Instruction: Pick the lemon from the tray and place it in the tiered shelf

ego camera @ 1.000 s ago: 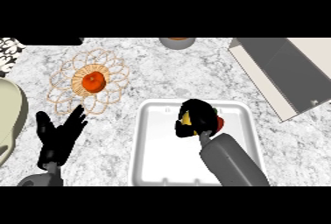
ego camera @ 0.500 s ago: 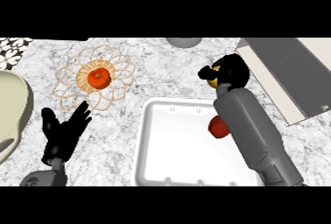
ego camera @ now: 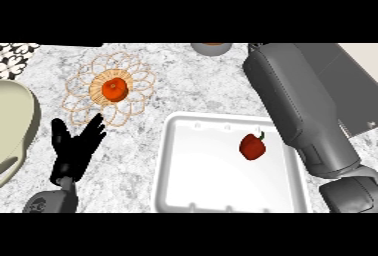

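Right forearm (ego camera: pixel 303 110) now farther over marble counter (ego camera: pixel 184 85), its hand unseen; left hand (ego camera: pixel 74 145) open.

The work surface is a grey-and-white speckled marble-pattern counter top (ego camera: pixel 184 92), lit evenly, bordered at the left edge by a pale beige curved basin (ego camera: pixel 16 120), with a black-and-white patterned patch (ego camera: pixel 15 55) at the upper left corner.

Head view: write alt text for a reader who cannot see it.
A white tray on a marble counter holds only a red pepper. The right forearm reaches past the top edge, hand hidden; the open left hand rests at lower left.
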`<control>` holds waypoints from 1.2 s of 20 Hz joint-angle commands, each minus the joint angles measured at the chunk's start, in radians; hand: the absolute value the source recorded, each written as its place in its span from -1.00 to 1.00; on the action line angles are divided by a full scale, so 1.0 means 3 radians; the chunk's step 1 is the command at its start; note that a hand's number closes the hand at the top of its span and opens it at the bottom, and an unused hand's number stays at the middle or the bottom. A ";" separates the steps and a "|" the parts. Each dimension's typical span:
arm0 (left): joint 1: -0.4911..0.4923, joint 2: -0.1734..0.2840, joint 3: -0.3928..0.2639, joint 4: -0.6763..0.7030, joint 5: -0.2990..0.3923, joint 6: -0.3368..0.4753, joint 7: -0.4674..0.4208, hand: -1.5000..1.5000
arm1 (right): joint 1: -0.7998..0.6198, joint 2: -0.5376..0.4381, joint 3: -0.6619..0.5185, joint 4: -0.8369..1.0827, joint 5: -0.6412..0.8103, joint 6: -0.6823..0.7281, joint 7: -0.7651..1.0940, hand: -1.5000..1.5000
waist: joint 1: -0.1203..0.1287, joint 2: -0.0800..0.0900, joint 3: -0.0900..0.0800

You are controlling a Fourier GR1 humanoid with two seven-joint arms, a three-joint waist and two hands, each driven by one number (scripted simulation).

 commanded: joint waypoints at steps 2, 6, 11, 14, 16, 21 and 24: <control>0.0012 0.0061 0.0085 0.0008 0.0071 -0.0047 0.0015 0.00 | -0.0552 -0.0120 -0.0223 0.0293 0.0429 0.0077 0.0942 1.00 | -0.0031 -0.0006 0.0004; 0.0075 0.0020 0.0067 -0.0001 0.0061 -0.0025 -0.0004 0.00 | -0.0958 -0.0297 -0.0421 0.0418 0.0652 0.0328 0.0946 1.00 | -0.0054 -0.0022 0.0004; 0.0093 -0.0039 0.0020 -0.0015 -0.0007 0.0045 -0.0040 0.00 | -0.1103 -0.0446 -0.0606 0.0522 0.0838 0.0314 0.0948 1.00 | -0.0097 -0.0014 0.0009; 0.0073 0.0061 0.0088 -0.0054 0.0046 -0.0030 -0.0027 0.00 | -0.1366 -0.0600 -0.0712 0.0618 0.0897 0.0454 0.0896 1.00 | -0.0062 -0.0004 0.0008; 0.0109 -0.0040 0.0051 0.0015 0.0012 0.0030 -0.0090 0.00 | -0.1293 -0.0700 -0.0788 0.0640 0.0929 0.0383 0.0825 1.00 | -0.0097 -0.0002 0.0010; 0.0074 0.0045 0.0123 -0.0081 0.0085 -0.0012 0.0037 0.00 | -0.1279 -0.0880 -0.0963 0.0724 0.0965 0.0396 0.0586 1.00 | -0.0093 -0.0006 0.0015; 0.0210 0.0043 0.0070 -0.0198 0.0076 -0.0073 -0.0020 0.00 | -0.1150 -0.0974 -0.1120 0.0798 0.0861 0.0418 0.0339 1.00 | -0.0090 -0.0009 0.0017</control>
